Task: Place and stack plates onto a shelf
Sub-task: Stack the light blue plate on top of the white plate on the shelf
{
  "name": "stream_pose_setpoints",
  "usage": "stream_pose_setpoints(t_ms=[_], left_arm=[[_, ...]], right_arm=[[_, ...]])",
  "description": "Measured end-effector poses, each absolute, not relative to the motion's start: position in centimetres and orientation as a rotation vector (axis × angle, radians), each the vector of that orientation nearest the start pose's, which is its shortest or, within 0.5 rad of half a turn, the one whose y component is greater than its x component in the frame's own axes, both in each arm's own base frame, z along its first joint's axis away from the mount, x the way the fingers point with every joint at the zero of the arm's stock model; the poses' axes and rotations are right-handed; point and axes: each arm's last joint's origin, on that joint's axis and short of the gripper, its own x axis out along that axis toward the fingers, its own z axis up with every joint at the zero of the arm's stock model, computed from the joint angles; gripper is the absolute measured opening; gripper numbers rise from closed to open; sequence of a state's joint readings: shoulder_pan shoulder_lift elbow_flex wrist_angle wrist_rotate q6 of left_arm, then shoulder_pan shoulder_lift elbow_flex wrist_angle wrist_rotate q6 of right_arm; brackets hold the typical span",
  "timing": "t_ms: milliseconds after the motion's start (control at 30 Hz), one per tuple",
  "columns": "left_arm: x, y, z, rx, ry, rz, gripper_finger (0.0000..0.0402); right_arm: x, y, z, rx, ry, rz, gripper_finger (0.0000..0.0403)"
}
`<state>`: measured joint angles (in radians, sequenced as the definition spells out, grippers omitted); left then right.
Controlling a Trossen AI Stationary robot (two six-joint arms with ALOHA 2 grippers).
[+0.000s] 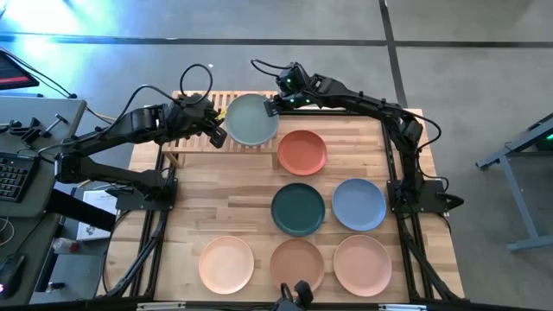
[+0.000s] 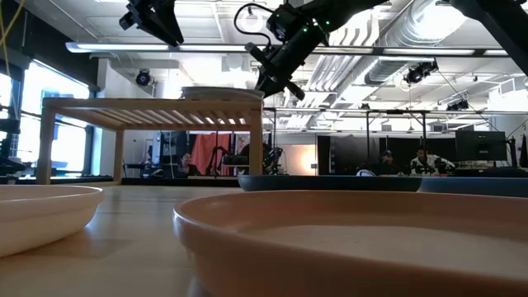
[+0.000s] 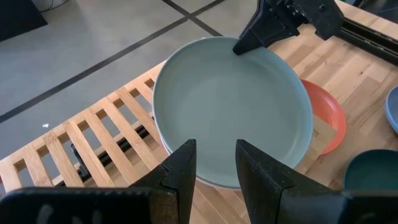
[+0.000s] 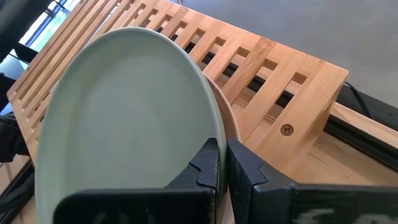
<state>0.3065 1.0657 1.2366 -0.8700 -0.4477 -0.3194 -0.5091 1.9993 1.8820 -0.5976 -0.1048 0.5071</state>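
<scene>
Right pincer (image 4: pixel 222 163) pinches the sage green plate's (image 1: pixel 251 119) rim, setting it onto a beige plate (image 4: pixel 227 118) on the shelf's (image 1: pixel 194 138) right end. Left pincer (image 3: pixel 214 163) hovers beside, narrowly open. Next: release cleanly, then fetch the terracotta plate (image 1: pixel 301 152).

You've got two matte-black jointed arms. Loose black cables loop off both wrists near the shelf (image 1: pixel 200 117). Green LEDs glow on the wrist of the right gripper (image 1: pixel 270 107). The left gripper (image 3: pixel 214 163) has angular, wedge-shaped black fingers.
</scene>
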Motion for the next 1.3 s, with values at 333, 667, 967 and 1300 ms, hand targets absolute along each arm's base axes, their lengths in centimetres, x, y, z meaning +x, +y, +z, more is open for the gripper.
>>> stream_pose_setpoints(t_ms=[333, 667, 967, 1300], left_arm=[[18.23, 7.09, 37.49, -0.217, 0.600, 0.827, 0.0100], [18.24, 7.09, 37.50, -0.216, 0.600, 0.825, 0.0100], [18.25, 7.09, 37.49, -0.216, 0.600, 0.824, 0.0100], [18.26, 7.10, 37.49, -0.216, 0.601, 0.824, 0.0100]], right_arm=[[39.72, -21.76, 31.15, 0.695, 0.583, -0.536, 0.0001], [39.71, -21.76, 31.16, 0.713, 0.577, -0.546, 0.0001], [39.71, -21.70, 31.23, 0.712, 0.576, -0.544, 0.0001], [39.70, -21.72, 31.23, 0.710, 0.576, -0.548, 0.0001]])
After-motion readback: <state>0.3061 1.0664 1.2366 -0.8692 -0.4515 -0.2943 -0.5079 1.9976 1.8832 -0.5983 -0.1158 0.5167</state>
